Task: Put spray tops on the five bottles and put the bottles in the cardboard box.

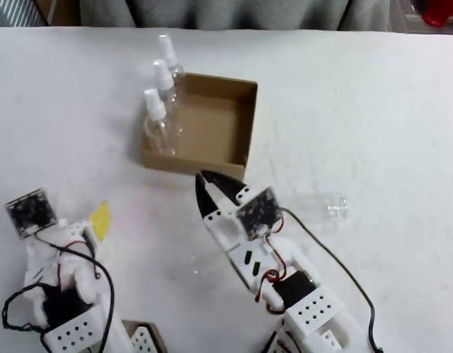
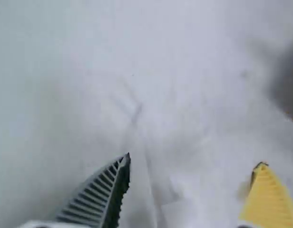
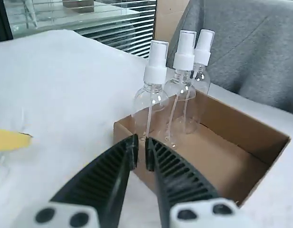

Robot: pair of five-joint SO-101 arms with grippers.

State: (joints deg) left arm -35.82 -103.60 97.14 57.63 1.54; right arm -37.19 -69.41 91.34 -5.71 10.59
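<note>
Looked like office or lab room: window blinds [image 3: 119, 21] behind white-covered table [image 1: 373, 110], grey fabric [image 3: 251, 52] draped at far edge.

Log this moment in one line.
cardboard box: three spray-topped bottles upright inside | table: two clear bottles lying outside box | left hand: open, empty | right hand: shut, empty, facing box
</note>
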